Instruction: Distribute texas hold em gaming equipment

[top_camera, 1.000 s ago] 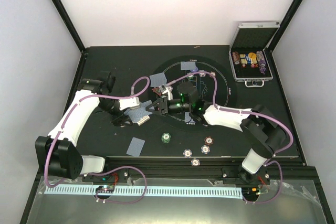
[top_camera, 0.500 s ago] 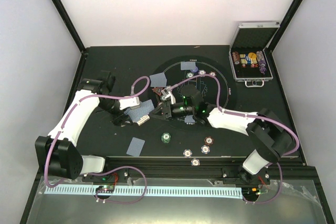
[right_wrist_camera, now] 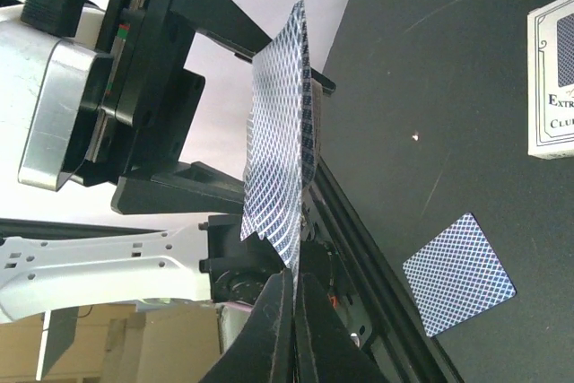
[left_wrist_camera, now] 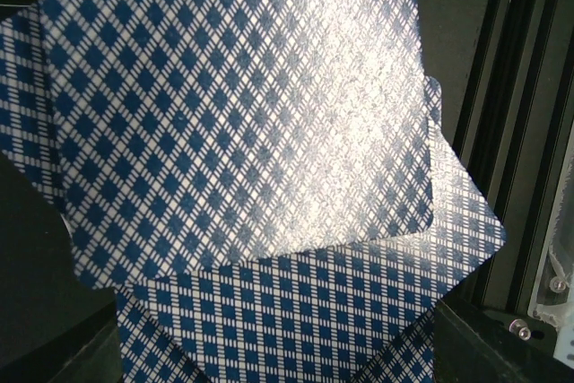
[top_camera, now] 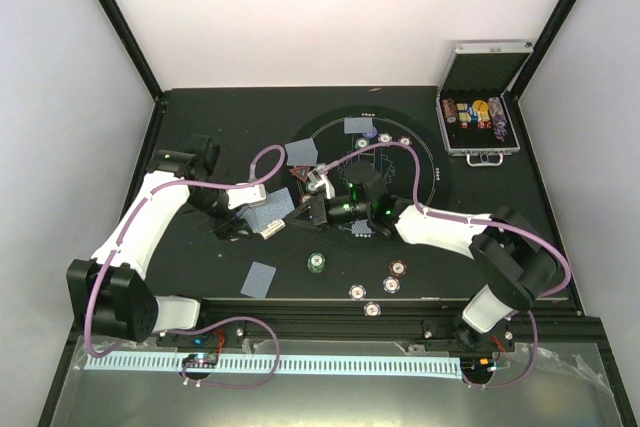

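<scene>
Right wrist view gives me the clearest read. My right hand (right_wrist_camera: 293, 298) has just come together, and its fingers (right_wrist_camera: 273, 334) now pinch the lower corner of the front card (right_wrist_camera: 273, 221) in the fan of blue-backed playing cards (right_wrist_camera: 280, 114). A second ago those fingers stood apart, just short of the fan. My left hand (top_camera: 262, 223) stays clamped on the fan, holding it on edge above the counter (top_camera: 200, 147).

From the top external camera the two hands meet left of the printed circle (top_camera: 425, 162). A dealt card (top_camera: 258, 278) lies face down near the front edge, with a green chip (top_camera: 316, 262) to its right. I judge the pinch means one card is ready to be peeled off and dealt.
</scene>
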You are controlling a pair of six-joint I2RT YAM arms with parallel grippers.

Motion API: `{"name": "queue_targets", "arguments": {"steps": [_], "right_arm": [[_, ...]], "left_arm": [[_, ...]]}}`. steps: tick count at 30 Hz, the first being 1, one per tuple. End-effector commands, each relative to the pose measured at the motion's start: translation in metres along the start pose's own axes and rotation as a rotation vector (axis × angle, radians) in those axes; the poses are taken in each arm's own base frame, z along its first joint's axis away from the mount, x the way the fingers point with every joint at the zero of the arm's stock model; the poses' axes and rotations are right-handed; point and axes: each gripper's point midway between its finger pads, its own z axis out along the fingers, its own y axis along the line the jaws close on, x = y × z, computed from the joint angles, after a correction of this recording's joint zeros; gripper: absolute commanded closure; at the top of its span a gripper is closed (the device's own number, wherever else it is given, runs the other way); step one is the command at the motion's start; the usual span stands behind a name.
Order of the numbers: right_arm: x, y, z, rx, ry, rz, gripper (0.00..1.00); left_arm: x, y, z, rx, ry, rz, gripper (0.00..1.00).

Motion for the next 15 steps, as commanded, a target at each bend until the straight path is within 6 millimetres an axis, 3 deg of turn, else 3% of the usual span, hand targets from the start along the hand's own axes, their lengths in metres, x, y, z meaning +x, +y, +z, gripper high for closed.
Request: {"name": "queue_targets", "arguments": {"steps": [1, 15], "right_arm": [[-0.003, 0.012, -0.003, -0.023, -0.008, -0.023, 0.99], [0.002, 0.042, -0.017, -0.105, -0.007, -0.052, 0.99]], "left_arm": [[-0.013, 0.003, -0.011, -0.035, -0.049, 0.027, 0.98], [-0.013, 0.004, -0.012, -0.041, -0.049, 0.029, 0.98]]}}
